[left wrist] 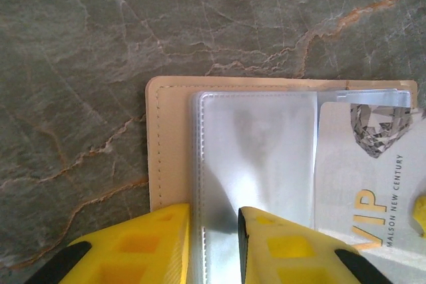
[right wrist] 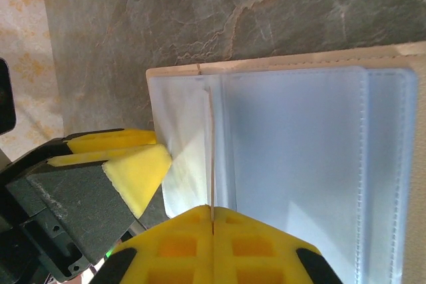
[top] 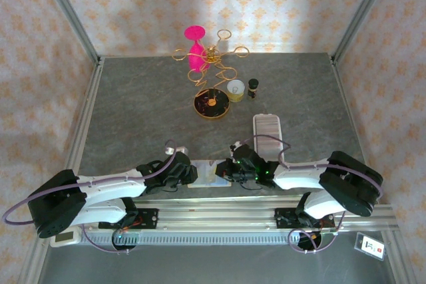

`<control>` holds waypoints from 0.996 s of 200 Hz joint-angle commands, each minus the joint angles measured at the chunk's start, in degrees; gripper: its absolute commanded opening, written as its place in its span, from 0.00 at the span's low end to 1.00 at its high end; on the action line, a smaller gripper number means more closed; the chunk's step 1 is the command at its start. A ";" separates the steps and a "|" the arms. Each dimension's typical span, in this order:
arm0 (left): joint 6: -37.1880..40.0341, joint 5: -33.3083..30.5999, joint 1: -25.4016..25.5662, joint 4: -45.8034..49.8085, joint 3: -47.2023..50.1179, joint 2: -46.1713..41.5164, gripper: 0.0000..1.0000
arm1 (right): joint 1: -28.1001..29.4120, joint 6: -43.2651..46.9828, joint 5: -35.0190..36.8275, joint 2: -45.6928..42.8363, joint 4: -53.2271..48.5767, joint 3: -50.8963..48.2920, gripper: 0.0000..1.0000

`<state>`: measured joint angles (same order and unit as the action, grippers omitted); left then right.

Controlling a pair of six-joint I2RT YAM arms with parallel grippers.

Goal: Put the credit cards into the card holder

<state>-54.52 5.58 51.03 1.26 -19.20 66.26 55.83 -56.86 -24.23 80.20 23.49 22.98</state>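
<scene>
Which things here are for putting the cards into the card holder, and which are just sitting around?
For the job:
- card holder, lying open
- VIP card, held in my right gripper

Just lying about:
- pink goblet
- gold wire stand
- small cup
- little dark bottle
- white ridged tray
</scene>
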 commanded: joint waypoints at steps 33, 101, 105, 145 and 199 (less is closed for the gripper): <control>-1.11 0.13 0.43 0.46 2.50 -0.67 0.27 | 0.63 -2.41 0.20 1.36 3.54 -1.14 0.00; -1.03 0.19 0.39 -0.01 2.43 -0.07 0.27 | 0.86 -2.83 -0.36 2.32 10.58 -3.16 0.00; -1.04 0.26 0.43 -0.03 2.35 0.08 0.27 | 0.86 -2.63 -0.38 2.54 10.60 -3.06 0.00; -1.12 0.48 0.42 -0.71 2.41 0.70 0.26 | 0.84 -0.32 -0.70 4.03 8.56 -1.37 0.00; -0.69 0.48 0.50 -0.34 2.06 1.07 0.26 | 0.81 3.57 1.20 4.70 -0.56 2.64 0.24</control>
<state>-55.20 5.56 51.03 -0.95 -18.15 66.15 56.23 -56.84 -24.99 84.14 30.30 22.02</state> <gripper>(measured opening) 0.259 0.155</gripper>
